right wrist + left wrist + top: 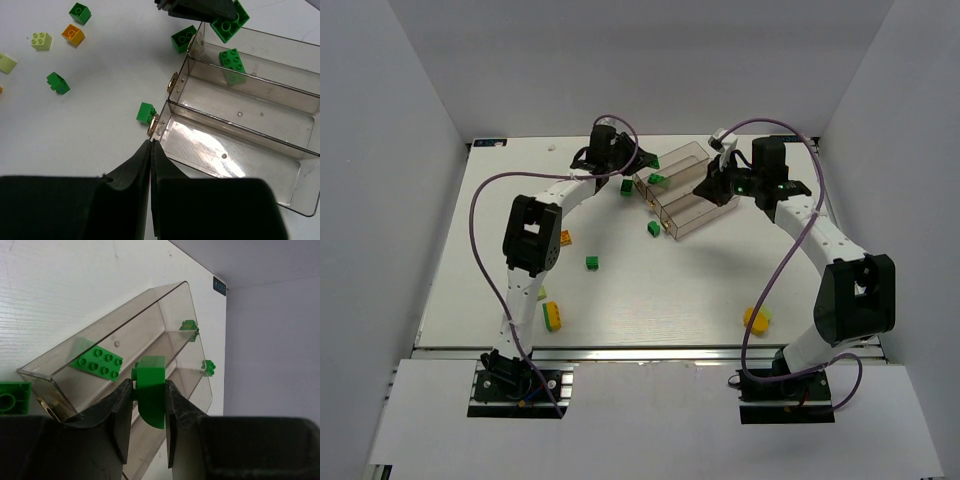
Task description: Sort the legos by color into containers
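The containers are one clear brownish three-trough tray [692, 222] at the back middle of the table. My left gripper [149, 390] is shut on a dark green brick [150, 385] and holds it above the tray's end [150, 305]. One trough holds a flat green brick [98, 361], which also shows in the right wrist view [231, 60]. My right gripper [151, 143] is shut and empty, its tips high above the tray. From above, the left gripper [628, 165] and right gripper [705, 192] flank the tray.
Loose green bricks lie beside the tray [627, 187] [654, 228] and further forward [592, 262]. An orange brick [565, 237] lies by the left arm. A yellow-green and orange stack [553, 316] and a yellow and orange pair [756, 318] sit near the front edge.
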You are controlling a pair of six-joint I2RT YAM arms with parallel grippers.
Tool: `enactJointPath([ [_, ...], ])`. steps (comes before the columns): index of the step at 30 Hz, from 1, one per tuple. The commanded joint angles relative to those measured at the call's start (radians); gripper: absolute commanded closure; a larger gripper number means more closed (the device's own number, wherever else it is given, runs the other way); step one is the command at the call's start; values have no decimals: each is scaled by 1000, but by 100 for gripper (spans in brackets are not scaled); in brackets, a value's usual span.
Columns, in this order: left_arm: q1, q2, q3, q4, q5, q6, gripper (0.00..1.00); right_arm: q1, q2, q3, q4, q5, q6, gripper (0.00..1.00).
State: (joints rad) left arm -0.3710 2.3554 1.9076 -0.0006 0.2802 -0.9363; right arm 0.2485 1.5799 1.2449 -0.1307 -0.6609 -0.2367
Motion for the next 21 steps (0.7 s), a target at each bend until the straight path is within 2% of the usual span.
enactJointPath([
  [1,-16,-2,76,-18,-39,-22,89,-12,-46,-12,29,-9,11,93],
  [7,-26,18,105,-65,-58,-6,87,-17,-41,-9,32,-8,13,90],
  [16,-36,8,93,-95,-78,8,75,-21,-32,-2,32,-3,8,84],
  [21,-37,2,93,-104,-91,8,60,-22,-31,-4,29,-2,7,79],
])
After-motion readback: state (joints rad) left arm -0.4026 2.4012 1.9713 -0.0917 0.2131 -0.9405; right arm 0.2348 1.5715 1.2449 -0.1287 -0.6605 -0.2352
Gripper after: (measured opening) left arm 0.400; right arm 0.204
